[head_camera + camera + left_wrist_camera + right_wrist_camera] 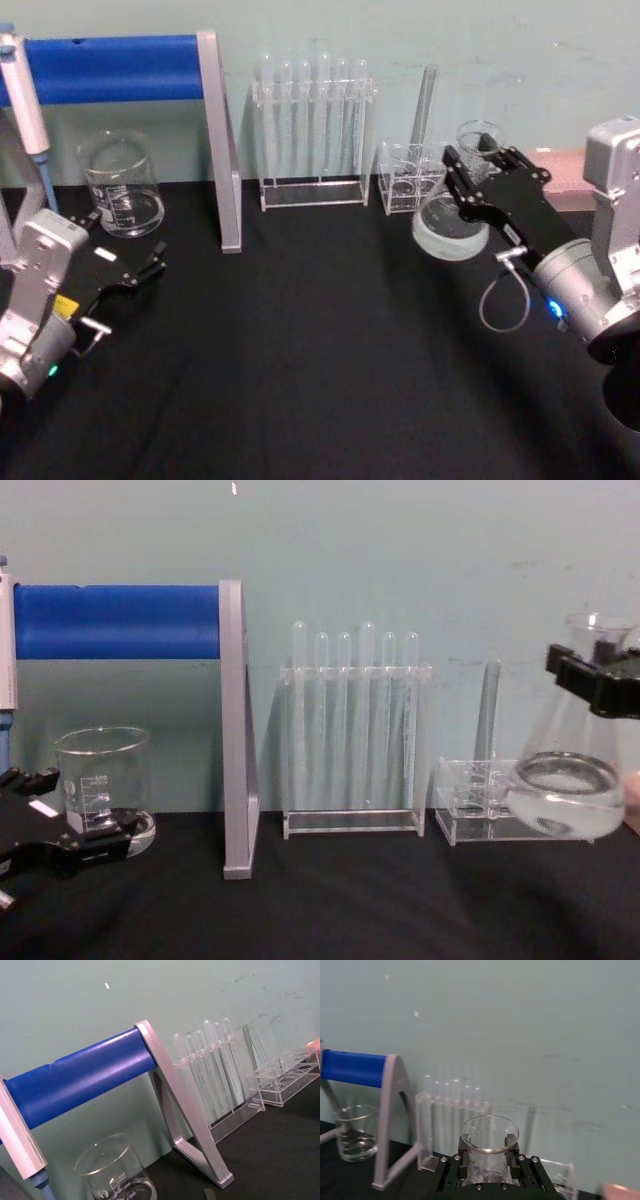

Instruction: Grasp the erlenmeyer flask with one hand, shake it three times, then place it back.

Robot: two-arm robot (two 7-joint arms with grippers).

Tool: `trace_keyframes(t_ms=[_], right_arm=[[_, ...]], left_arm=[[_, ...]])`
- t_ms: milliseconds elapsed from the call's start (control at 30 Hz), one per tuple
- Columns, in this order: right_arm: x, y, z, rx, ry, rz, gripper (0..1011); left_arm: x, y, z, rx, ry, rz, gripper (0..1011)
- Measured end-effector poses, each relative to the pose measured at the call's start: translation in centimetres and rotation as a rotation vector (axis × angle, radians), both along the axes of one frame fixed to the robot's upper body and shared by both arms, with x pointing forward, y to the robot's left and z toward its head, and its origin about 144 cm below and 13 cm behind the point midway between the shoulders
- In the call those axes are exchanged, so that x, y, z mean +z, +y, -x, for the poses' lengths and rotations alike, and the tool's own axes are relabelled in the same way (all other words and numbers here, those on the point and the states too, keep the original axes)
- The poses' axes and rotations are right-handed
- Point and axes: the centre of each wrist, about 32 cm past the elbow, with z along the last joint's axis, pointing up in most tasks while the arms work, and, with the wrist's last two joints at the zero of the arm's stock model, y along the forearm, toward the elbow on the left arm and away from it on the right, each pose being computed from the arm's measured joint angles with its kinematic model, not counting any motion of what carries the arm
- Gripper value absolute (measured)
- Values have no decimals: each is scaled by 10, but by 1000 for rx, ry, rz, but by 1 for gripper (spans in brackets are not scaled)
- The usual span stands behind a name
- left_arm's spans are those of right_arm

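a black table (320,360) against a pale green wall. at the left stands a blue roller stand (120,68) with a grey leg, and a glass beaker (122,185) sits just beside it. a clear test tube rack (315,135) is at the middle back, and a small clear rack (405,180) holding a single tube is to its right. the grey leg and the test tube rack stand between the grippers.

the right gripper (597,677) reaches in from the right, its black fingers (565,667) closed on the narrow neck of the erlenmeyer flask (565,780). the left gripper (125,240) sits low at the left near the beaker, fingers apart, holding nothing.

the flask is at the right, just in front of the small rack, its wide base clear of the table. its long axis is close to upright, mouth up.
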Motion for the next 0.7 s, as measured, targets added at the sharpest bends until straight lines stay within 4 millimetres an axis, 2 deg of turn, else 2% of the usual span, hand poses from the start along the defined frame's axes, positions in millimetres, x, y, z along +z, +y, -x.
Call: trace_keyframes(t_ms=[367,700], right_arm=[[2,0,0,16,0,6,449],[2,25,-13,290,32,31,449]], left_arm=[[0,0,0,0,0,0,1001],[0,0,0,0,0,0,1001]])
